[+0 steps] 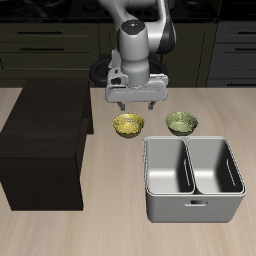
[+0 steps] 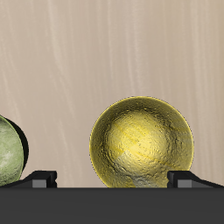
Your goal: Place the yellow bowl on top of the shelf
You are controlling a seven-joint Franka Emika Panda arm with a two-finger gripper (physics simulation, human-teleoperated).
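The yellow bowl [image 1: 128,125] sits upright on the table between the shelf [image 1: 45,140] and the olive-green bowl [image 1: 181,122]. In the wrist view the yellow bowl [image 2: 142,143] lies just ahead of the gripper, between its fingertips [image 2: 40,178]. My gripper [image 1: 135,104] hangs above the yellow bowl, a little farther back, with its jaws spread wide and nothing in them. The shelf is a large dark box with a flat bare top, beside the bowl.
A grey two-compartment metal bin [image 1: 193,180] stands near the table's front edge, just in front of both bowls. The olive-green bowl also shows at the edge of the wrist view [image 2: 9,153]. Dark kitchen cabinets run behind the table.
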